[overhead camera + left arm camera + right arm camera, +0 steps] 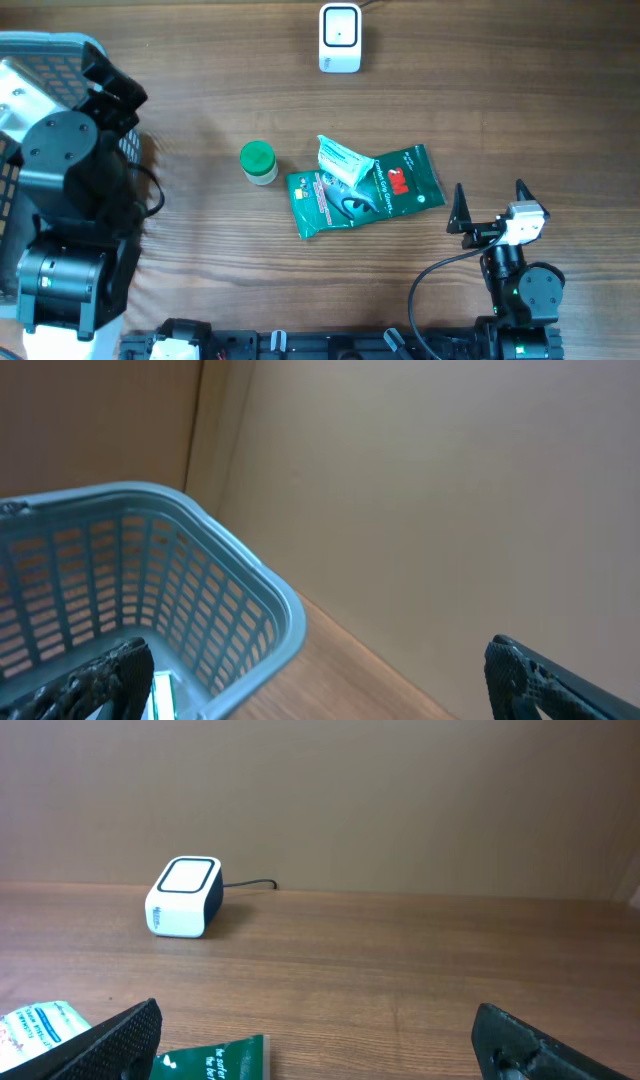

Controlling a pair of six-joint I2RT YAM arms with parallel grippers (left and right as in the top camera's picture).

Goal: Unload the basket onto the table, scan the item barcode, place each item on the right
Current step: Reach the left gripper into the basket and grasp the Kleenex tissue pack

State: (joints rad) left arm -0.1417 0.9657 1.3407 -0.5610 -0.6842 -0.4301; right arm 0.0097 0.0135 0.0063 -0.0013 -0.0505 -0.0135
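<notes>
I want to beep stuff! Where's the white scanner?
In the overhead view the white scanner sits at the far middle of the table, beyond the green packet, clear of it.

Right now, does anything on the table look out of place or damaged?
Only slightly: a crumpled white packet lies crooked on top of the green packet, overlapping it. The jar stands upright; nothing is spilled.
</notes>
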